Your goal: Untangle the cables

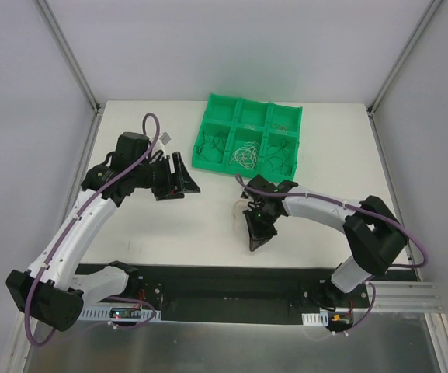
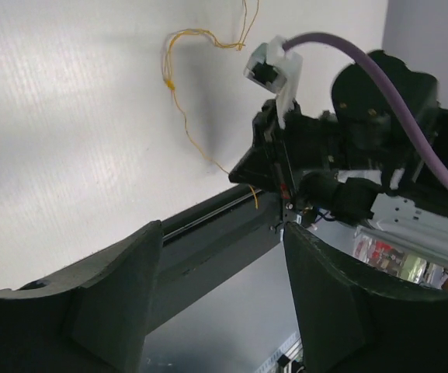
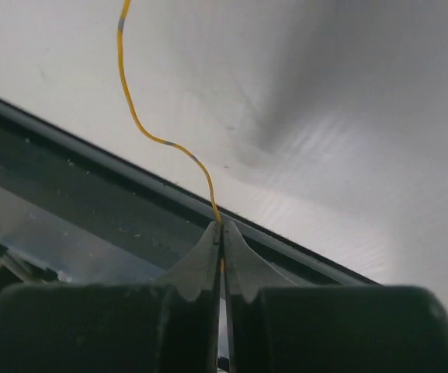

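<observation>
Right gripper (image 3: 222, 233) clenched on thin orange cable (image 3: 165, 142) above white worktop (image 3: 348, 116). Left gripper (image 2: 222, 249) released, jaws apart. Other cables (image 1: 245, 155) in green tray (image 1: 243, 99).

No writing, label, brand, number or sign is legible in any view.

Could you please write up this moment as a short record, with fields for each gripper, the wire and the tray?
left gripper: open, nothing between its fingers
right gripper: shut on the orange wire
orange wire: leads away from the pinched end, over the white table
green tray: far side of the table, apart from both grippers
other thin wires: curled in the tray's compartments
</observation>
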Robot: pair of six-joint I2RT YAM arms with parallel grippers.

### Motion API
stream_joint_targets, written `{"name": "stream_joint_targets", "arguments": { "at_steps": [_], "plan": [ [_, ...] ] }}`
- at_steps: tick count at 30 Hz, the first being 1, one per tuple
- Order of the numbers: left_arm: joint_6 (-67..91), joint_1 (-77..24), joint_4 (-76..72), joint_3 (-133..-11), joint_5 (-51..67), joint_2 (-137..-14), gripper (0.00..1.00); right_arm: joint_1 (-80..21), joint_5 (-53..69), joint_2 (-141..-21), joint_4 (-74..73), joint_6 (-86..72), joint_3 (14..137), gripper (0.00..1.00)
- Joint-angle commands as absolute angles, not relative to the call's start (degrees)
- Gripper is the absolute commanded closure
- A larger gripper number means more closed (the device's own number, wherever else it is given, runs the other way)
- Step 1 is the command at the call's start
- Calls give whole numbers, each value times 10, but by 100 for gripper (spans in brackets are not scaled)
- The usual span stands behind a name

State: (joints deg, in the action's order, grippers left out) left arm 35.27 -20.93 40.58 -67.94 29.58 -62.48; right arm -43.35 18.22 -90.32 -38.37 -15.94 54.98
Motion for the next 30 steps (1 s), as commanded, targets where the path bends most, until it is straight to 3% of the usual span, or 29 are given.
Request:
{"name": "stream_joint_targets", "arguments": {
  "at_steps": [1,4,6,8,11,18,23,30],
  "plan": [
    [395,-208,382,-609,270,-620,35,-473,265,-914,-352,-96,573,89],
    [406,-209,362,-577,293,-657,35,-465,256,-883,-346,-101,558,56],
    [408,-209,336,-556,306,-681,34,-458,245,-859,-345,-105,549,40],
    [405,-210,312,-552,309,-707,37,-442,240,-843,-345,-109,546,33],
    [375,-224,273,-563,330,-757,54,-409,251,-843,-338,-124,547,32],
    [283,-286,264,-614,333,-905,51,-361,284,-864,-318,-156,581,33],
    [280,-299,265,-608,322,-964,64,-352,294,-875,-318,-158,584,34],
    [272,-309,263,-606,315,-987,67,-350,300,-899,-316,-156,596,35]
  ]
}}
